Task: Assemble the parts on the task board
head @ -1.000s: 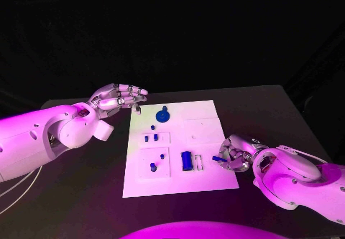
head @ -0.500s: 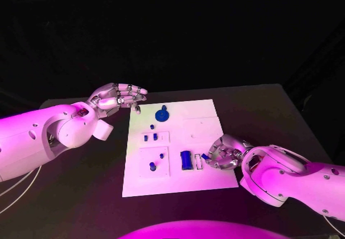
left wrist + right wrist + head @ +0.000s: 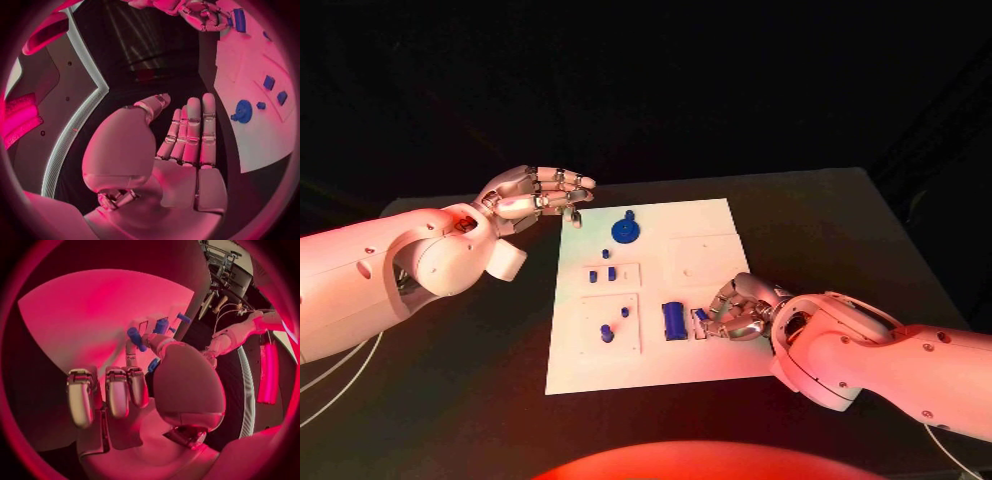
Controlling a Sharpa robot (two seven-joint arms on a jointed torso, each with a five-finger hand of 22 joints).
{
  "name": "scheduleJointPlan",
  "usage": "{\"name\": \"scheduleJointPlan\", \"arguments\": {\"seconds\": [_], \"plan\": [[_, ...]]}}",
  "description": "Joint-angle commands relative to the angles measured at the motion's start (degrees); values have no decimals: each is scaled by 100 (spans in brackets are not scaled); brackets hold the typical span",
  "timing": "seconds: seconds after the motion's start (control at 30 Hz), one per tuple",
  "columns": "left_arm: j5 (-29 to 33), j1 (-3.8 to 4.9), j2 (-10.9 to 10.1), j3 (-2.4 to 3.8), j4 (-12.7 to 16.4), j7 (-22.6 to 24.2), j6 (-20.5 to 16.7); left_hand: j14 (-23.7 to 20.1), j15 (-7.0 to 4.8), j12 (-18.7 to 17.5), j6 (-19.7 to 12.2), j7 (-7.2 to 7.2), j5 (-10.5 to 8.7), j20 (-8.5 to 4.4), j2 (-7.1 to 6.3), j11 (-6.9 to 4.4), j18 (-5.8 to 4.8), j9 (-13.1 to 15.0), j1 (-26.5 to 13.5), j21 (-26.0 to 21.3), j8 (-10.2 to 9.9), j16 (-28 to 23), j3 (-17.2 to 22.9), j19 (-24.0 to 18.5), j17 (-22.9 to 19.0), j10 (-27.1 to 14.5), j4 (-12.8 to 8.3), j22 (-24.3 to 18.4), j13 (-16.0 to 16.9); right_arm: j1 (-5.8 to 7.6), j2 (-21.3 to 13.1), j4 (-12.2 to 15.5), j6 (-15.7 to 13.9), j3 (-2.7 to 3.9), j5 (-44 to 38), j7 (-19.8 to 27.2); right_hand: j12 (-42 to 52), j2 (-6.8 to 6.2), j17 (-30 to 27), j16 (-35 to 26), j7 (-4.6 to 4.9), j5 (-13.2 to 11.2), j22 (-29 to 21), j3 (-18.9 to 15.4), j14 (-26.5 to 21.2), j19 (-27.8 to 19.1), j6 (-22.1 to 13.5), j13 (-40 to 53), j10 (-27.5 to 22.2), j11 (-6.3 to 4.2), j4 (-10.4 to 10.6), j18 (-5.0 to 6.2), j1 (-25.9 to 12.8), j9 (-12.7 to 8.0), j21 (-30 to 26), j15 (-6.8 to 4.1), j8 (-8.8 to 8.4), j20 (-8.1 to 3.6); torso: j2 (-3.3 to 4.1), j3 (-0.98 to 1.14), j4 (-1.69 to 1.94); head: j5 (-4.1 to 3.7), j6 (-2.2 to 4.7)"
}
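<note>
The white task board lies in the middle of the dark worktop. The right hand is over the board's near right part, low above it, with its fingers curled in. It pinches a small blue part between the thumb and a finger; in the right wrist view this blue piece shows just beside the thumb, at the fingertips. The held part sits just to the right of the tall blue block, which stands in the board near the narrow slot; whether the part touches the board I cannot tell.

More parts are on the board: a round blue disc near the far edge, two small blue pieces in the upper left inset plate, and a blue peg in the lower left one.

The left hand is raised at the far left corner of the board, well apart from the held part. It holds nothing; in the left wrist view its fingers are stretched out straight and close together, and the disc lies beyond them on the board.
</note>
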Motion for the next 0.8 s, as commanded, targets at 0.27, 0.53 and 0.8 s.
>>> {"name": "scheduleJointPlan", "arguments": {"seconds": [0.27,0.53,0.8], "plan": [[27,3,2,3,18,28,93,-38,-6,27,-41,269,42,4,17,-9,88,-10,69,-27,29,33,38,54,3,-28,-8,-9,-7,-25,89,-14,216,-3,104,30,14,-33,1505,19,-27,20,1509,-153,598,599,14,1411,524,-15,138,-81,-315,232,26,-31,12,-37,-6,1,-4,2,-10],[27,3,-1,3,18,19,96,-40,-8,28,-43,269,44,0,25,-9,88,-12,89,-26,33,32,54,60,1,-28,-16,-9,-9,-27,104,-38,243,-3,105,24,20,8,1505,19,-28,-72,1509,-257,598,599,23,1414,527,-15,230,-81,-442,241,26,-30,9,-36,-2,-2,0,4,-8],[27,4,-7,3,22,6,99,-42,-9,29,-45,270,46,-3,31,-9,88,-14,103,-25,37,30,66,64,0,-28,-22,-9,-11,-27,109,-59,285,-3,44,13,11,47,1505,19,-41,-188,1509,-350,598,599,66,1411,524,-22,316,-81,-546,255,26,-35,26,-37,-4,-2,-3,-1,-6]]}}
